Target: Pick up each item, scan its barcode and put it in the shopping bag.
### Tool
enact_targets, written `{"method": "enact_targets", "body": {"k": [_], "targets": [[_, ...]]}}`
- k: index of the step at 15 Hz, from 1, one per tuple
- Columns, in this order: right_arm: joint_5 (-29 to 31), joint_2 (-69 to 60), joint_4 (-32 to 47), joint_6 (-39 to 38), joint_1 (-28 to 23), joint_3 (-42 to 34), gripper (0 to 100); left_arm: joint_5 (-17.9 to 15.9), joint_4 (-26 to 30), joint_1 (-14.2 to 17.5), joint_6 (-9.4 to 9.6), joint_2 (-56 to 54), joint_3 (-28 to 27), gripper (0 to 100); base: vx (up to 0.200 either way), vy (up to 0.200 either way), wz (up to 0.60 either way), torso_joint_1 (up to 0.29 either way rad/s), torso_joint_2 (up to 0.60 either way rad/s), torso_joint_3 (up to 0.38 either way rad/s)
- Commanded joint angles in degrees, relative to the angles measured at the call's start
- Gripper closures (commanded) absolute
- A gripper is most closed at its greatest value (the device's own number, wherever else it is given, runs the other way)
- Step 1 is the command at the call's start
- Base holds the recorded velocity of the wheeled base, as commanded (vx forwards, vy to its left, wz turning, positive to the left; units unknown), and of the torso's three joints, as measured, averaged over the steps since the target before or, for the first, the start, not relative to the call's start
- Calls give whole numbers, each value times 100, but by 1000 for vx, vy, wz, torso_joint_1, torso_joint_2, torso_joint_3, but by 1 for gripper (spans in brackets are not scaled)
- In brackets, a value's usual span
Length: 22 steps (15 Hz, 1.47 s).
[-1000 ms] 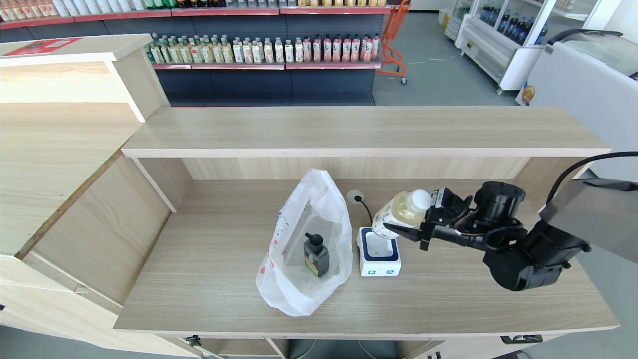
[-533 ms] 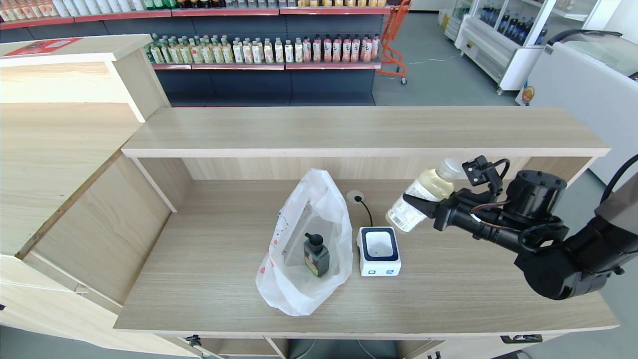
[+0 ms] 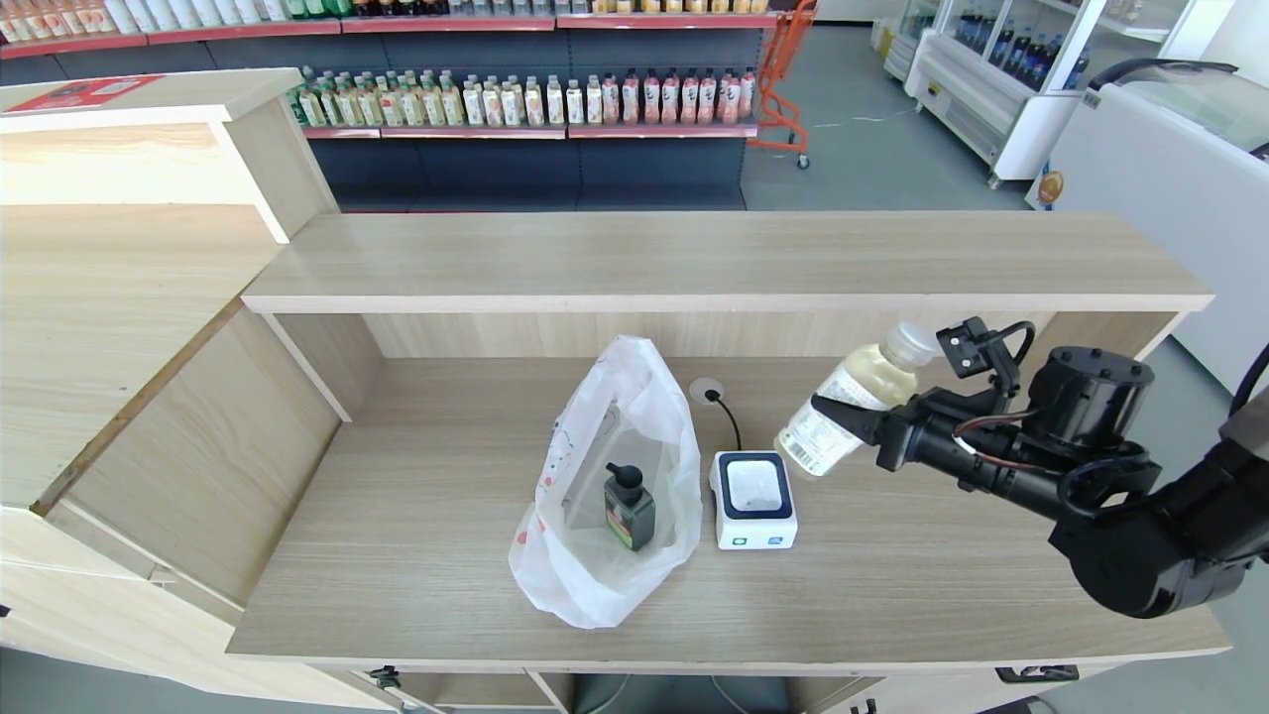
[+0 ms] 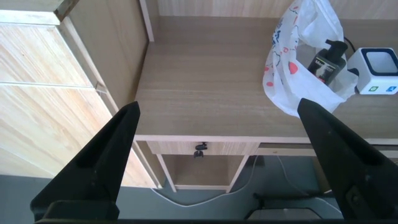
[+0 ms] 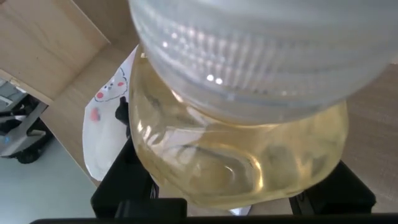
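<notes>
Lifted clear of the scanner (image 3: pixel 753 499) over the past second, the drink bottle (image 3: pixel 863 382) has swung out toward the scanner's 2 o'clock. In the last half second it has drifted a touch farther toward 3 o'clock in my right gripper (image 3: pixel 838 402).

The checkout counter (image 3: pixel 892 585) is seen from my head, with 12 o'clock pointing away from me. Out beyond the counter's near edge on the 8 o'clock side, my left gripper (image 4: pixel 219 107) hangs with its two dark fingers (image 4: pixel 99 168) spread wide apart and nothing between them.

At the middle of the counter stands the white shopping bag (image 3: pixel 605 486), slumped, with a dark pump bottle (image 3: pixel 629 508) upright inside it. Just beside the bag, at its 3 o'clock, sits the scanner, white with a dark blue rim and its window facing up. A black cable (image 3: pixel 729 418) runs from its 12 o'clock edge to a round port in the counter.

At the scanner's 2 o'clock the drink bottle is held in the air, tilted. Its white cap points to 1 o'clock and its labelled base points down toward 7 o'clock, near the scanner's far corner but apart from it. My right fingers (image 3: pixel 855 421) are clamped on the bottle's middle. From my right wrist the drink bottle (image 5: pixel 242 143), pale yellow, shows close up, with the shopping bag (image 5: pixel 106 118) beyond it.
</notes>
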State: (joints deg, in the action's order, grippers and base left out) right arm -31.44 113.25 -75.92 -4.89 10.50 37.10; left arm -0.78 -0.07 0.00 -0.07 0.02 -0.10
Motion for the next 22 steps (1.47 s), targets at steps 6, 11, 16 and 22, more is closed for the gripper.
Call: {"method": "enact_targets", "body": {"k": [6, 11, 16, 22], "targets": [[6, -128, 324, -364, 31, -18, 100, -1, -1, 0, -10, -2, 1, 0, 0, 100, 0, 3, 0, 2], [94, 505, 394, -372, 242, 325, 100, -1, -1, 0, -10, -2, 1, 0, 0, 0, 0, 0, 0, 0], [402, 1612, 579, -249, 594, 1599, 100, -1, -1, 0, -10, -2, 1, 0, 0, 0, 0, 0, 0, 0], [393, 2746, 851, -118, 1112, 3418, 100, -1, -1, 0, -10, -2, 1, 0, 0, 0, 0, 0, 0, 0]]}}
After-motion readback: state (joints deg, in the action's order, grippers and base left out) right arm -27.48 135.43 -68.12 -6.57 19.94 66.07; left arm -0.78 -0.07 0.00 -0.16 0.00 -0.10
